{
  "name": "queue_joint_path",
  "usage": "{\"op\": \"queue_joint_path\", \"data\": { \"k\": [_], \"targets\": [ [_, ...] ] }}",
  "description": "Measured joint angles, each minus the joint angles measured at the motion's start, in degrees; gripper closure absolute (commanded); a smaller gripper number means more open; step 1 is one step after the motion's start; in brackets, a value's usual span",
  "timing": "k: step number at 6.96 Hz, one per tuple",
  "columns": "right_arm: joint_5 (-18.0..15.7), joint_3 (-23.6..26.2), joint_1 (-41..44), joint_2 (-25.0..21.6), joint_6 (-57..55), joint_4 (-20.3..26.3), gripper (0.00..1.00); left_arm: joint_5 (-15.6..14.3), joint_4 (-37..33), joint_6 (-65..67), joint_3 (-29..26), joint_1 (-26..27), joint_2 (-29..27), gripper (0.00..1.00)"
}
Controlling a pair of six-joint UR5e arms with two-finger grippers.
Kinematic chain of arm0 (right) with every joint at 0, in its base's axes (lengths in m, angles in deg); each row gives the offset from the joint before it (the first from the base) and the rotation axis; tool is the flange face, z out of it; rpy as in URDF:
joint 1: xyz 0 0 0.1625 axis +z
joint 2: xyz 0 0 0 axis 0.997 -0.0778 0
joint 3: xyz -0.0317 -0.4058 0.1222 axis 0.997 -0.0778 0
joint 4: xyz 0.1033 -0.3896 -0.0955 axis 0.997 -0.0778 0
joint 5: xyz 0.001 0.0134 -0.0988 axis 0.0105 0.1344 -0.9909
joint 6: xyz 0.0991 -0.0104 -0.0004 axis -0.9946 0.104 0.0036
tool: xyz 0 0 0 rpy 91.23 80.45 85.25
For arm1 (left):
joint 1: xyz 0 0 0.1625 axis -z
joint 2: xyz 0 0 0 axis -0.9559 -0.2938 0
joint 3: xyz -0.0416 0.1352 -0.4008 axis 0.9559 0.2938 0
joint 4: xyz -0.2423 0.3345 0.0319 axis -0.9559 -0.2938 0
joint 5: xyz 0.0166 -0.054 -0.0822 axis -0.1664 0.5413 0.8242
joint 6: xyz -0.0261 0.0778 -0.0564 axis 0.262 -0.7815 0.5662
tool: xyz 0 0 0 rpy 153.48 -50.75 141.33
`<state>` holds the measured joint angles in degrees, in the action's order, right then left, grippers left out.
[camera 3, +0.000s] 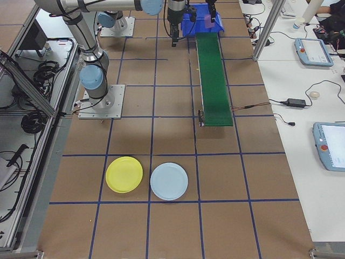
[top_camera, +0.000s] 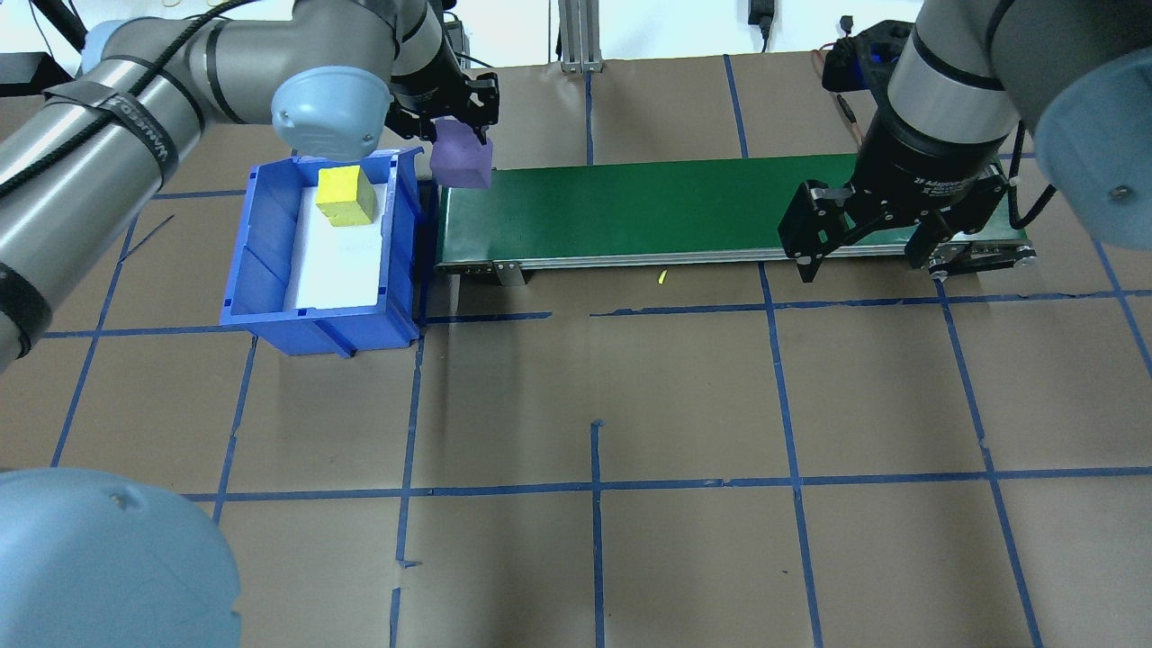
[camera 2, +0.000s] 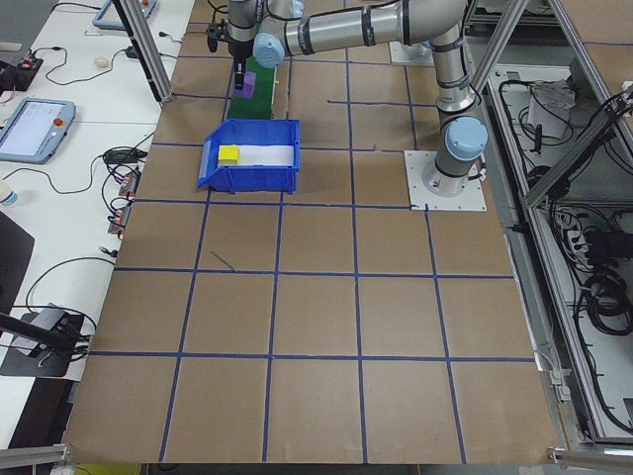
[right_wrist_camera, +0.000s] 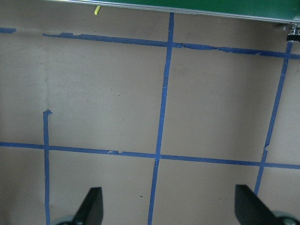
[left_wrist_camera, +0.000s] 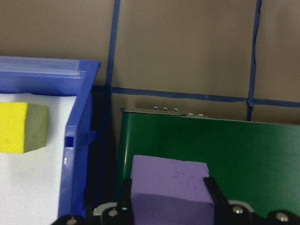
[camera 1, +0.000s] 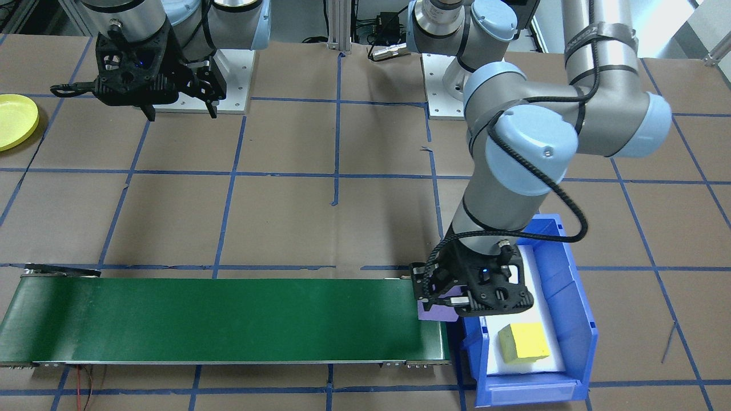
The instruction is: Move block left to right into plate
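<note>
Our left gripper (top_camera: 461,135) pinches the purple block (top_camera: 461,164) just over the near end of the green belt (top_camera: 648,207), beside the blue bin (top_camera: 270,270) holding a yellow block (top_camera: 346,196); we judge the belt is meant to ferry it rightward. Our right gripper (top_camera: 868,243) waits by the belt's far end, jaws spread and empty, likely to collect it for the yellow plate (camera 3: 124,174), which lies well apart beside a pale blue plate (camera 3: 168,181).

Purple block (left_wrist_camera: 168,191) pincer-held; yellow plate (camera 3: 124,174) flat.
</note>
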<state>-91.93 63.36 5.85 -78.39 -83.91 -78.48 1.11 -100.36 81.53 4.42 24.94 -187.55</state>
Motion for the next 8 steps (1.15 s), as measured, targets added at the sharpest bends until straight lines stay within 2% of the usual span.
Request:
{"op": "queue_joint_path", "data": {
  "k": [2,4,6,8],
  "targets": [
    [0.1,0.0,0.0,0.1,0.0,0.0,0.00,0.0,2.4,0.5,1.5,1.2,-1.5,0.64],
    [0.0,0.1,0.0,0.1,0.0,0.0,0.00,0.0,5.0,0.5,4.4,1.8,-2.0,0.28],
    [-0.2,0.1,0.0,0.2,0.0,-0.1,0.00,0.1,6.2,0.3,5.9,2.0,-2.6,0.01],
    [0.0,-0.1,0.0,0.2,-0.1,-0.2,0.00,0.1,10.1,0.3,7.6,2.1,-2.6,0.00]
  ]
}}
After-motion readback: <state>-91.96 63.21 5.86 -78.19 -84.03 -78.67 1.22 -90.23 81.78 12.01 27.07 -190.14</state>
